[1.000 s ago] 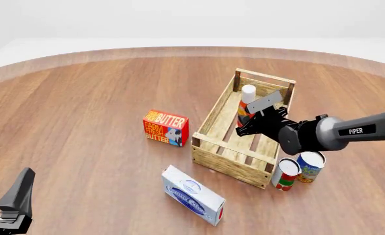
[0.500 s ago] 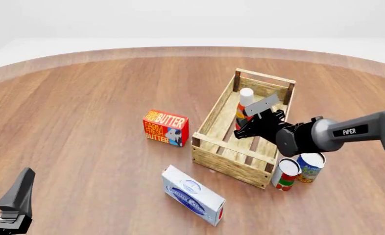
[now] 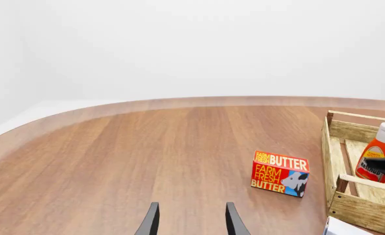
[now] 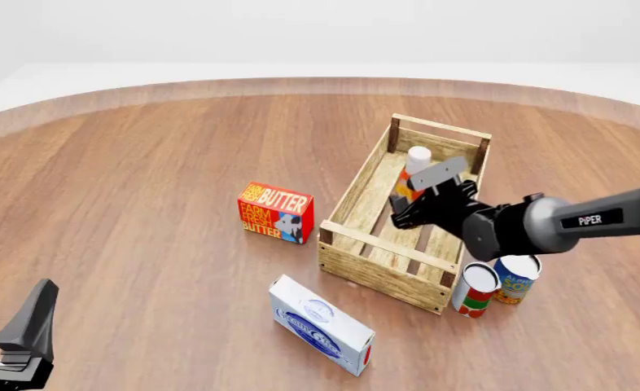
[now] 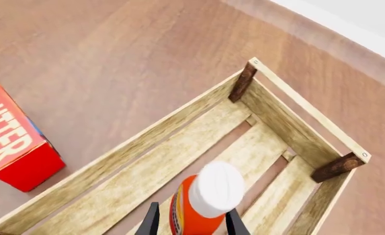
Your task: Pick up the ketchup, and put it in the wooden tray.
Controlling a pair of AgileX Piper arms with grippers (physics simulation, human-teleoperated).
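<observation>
The ketchup (image 4: pixel 411 174), a red-orange bottle with a white cap, stands leaning inside the wooden tray (image 4: pixel 377 241) near its far end. My right gripper (image 4: pixel 406 208) is low in the tray around the bottle's lower part. In the right wrist view the ketchup (image 5: pixel 202 196) sits between the fingers (image 5: pixel 153 221), which stand wide apart with a thin gap on one side, so the gripper is open. The ketchup (image 3: pixel 375 155) and tray (image 3: pixel 366 211) also show in the left wrist view. My left gripper (image 4: pixel 24 336) hangs open and empty at the near left.
A red butter box (image 4: pixel 277 212) stands left of the tray. A white and blue carton (image 4: pixel 320 324) lies in front of it. Two cans (image 4: pixel 494 283) stand by the tray's near right corner, under my right arm.
The bottle's cap has dropped a little and swung right while my right gripper hardly moved, so the bottle now leans between the fingers. The left arm is still.
</observation>
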